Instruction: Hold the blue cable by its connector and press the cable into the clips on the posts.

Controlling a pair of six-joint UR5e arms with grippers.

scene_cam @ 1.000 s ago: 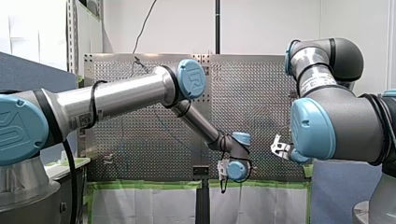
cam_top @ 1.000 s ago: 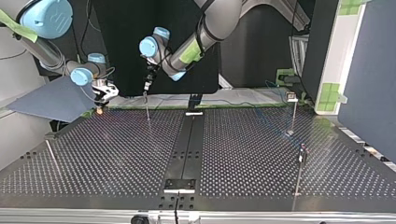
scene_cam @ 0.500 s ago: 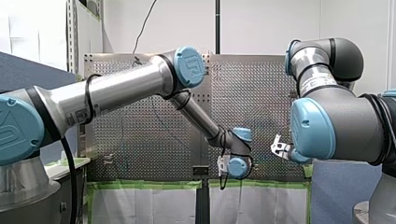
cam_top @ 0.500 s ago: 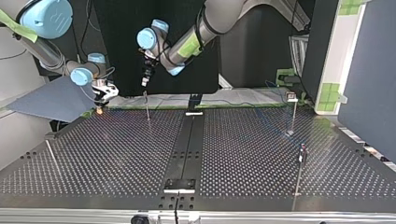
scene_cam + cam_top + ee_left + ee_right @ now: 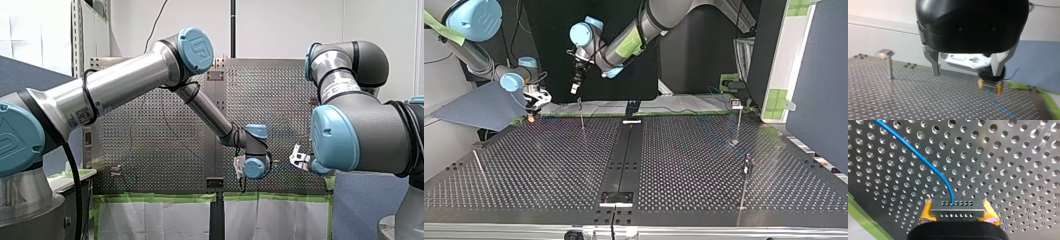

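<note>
Several thin posts [image 5: 738,125] on perforated table [image 5: 684,160], green tape [image 5: 165,198] along edge

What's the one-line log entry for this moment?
left gripper: open, empty, above perforated table | right gripper: shut on connector | blue cable: runs from connector across the table

The thin blue cable [image 5: 918,156] curves over the perforated desk [image 5: 1010,170] into a grey, hole-dotted connector [image 5: 957,206], clamped between the yellow pads [image 5: 926,213] of my right claw [image 5: 958,215]. Slim upright posts [image 5: 738,125] stand well apart on the desk.
</note>
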